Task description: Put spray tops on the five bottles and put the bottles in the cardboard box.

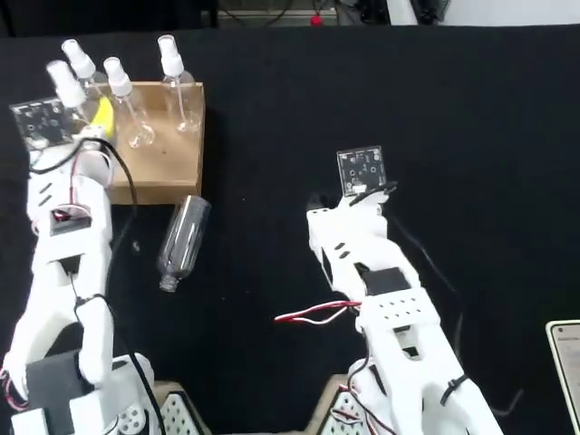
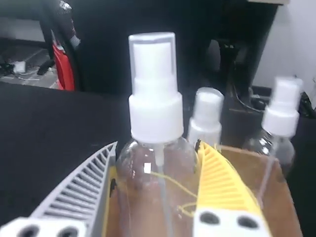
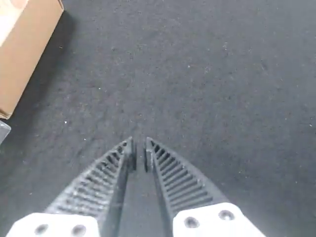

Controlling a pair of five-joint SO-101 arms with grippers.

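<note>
High view: three topped bottles (image 1: 177, 91) are noted standing in the cardboard box (image 1: 172, 168), and a fourth bottle (image 2: 153, 173), also topped, is clasped by the left gripper (image 2: 157, 148) at the box. A fifth bottle (image 1: 181, 240) is left lying untopped on the table (image 1: 453, 136) beside the box. The right gripper (image 3: 139, 150) is closed on nothing.

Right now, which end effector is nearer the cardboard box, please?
Left. The left end effector grips a bottle at the cardboard box; the right end effector is apart, above the table.
</note>
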